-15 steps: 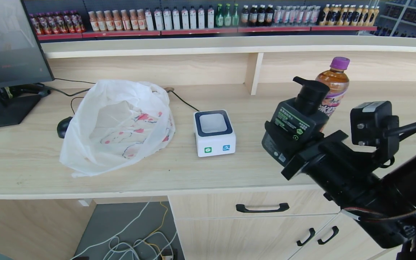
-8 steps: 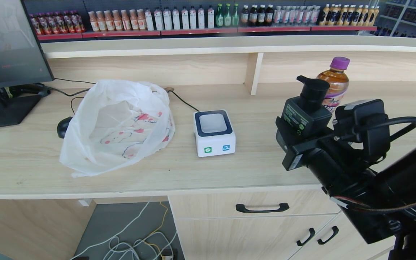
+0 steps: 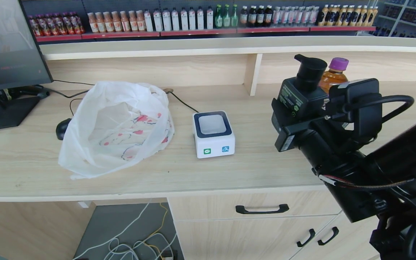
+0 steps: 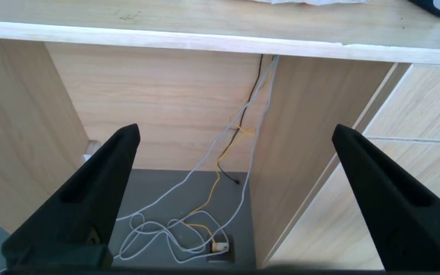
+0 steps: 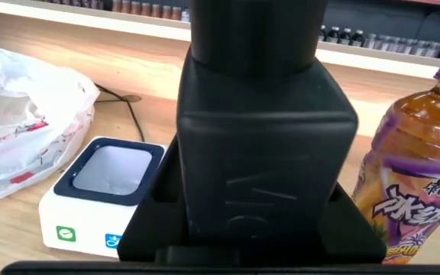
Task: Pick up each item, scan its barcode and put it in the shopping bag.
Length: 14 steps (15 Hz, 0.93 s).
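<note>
While the right hand [image 3: 296, 121] is pinching the square black bottle [image 3: 299, 94] above the pale wooden bench [image 3: 20, 162], near the purple-capped tea bottle [image 3: 335, 72], the boxy white scanner [image 3: 213, 133] is sitting between them and the shopping bag [image 3: 117, 126], which is lying crumpled, thin plastic, mouth open, its contents unclear. The left hand [image 4: 243, 206] is hanging spread wide in front of the bench edge.

On the light wooden counter [image 3: 31, 162], the white plastic shopping bag [image 3: 116, 126] lies left of the white cube-shaped scanner box [image 3: 213, 134], and the small black mouse [image 3: 62, 129] lies farther left, just beside the bag. Right of the scanner, the black square pump bottle [image 3: 298, 97] is up above the counter. The amber purple-capped drink bottle [image 3: 334, 74] stands behind it.
</note>
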Tool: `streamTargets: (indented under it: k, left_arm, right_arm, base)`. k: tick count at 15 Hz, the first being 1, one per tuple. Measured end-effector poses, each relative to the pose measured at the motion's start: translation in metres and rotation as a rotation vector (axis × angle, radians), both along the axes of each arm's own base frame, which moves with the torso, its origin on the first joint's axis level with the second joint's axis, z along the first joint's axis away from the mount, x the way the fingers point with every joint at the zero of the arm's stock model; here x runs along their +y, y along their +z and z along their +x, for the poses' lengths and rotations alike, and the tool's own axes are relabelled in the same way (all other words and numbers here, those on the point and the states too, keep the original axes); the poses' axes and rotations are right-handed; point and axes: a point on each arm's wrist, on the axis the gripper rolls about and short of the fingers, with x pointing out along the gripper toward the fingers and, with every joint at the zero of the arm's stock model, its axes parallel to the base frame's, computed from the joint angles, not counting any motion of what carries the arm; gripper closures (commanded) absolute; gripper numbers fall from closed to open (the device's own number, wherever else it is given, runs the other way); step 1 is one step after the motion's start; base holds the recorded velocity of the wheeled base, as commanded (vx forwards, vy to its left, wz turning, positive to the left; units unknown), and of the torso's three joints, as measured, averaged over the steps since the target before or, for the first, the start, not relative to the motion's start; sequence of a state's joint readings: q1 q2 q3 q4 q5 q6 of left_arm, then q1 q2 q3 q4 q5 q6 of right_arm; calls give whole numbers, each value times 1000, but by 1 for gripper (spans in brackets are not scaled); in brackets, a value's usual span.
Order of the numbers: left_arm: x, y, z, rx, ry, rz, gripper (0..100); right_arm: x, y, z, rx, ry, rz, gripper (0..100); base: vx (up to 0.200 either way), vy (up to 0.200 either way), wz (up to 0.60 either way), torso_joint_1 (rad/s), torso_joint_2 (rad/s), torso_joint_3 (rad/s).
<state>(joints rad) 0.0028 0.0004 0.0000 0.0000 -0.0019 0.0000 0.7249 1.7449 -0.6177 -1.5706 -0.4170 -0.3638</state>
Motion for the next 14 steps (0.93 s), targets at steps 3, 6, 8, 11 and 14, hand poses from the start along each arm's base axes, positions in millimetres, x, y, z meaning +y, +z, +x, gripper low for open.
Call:
streamTargets:
  k: [3, 6, 8, 11, 14]
  left_arm:
    - [0, 0, 0, 0, 0, 0, 0]
    - [0, 0, 0, 0, 1, 0, 0]
    - [0, 0, 0, 0, 1, 0, 0]
    - [0, 0, 0, 0, 0, 0, 0]
    - [0, 0, 0, 0, 1, 0, 0]
  right_arm:
    - [5, 6, 5, -21, 6, 22, 100]
    - [8, 6, 9, -14, -24, 33, 100]
    - [8, 5, 10, 4, -80, 50, 100]
    - [13, 1, 9, 8, -88, 10, 100]
    - [14, -2, 12, -1, -120, -61, 100]
  base:
    - [0, 200, 0, 10, 1, 4]
    - [0, 200, 0, 2, -4, 2]
    - [0, 0, 0, 0, 0, 0]
    - [0, 0, 0, 0, 0, 0]
    - [0, 0, 0, 0, 0, 0]
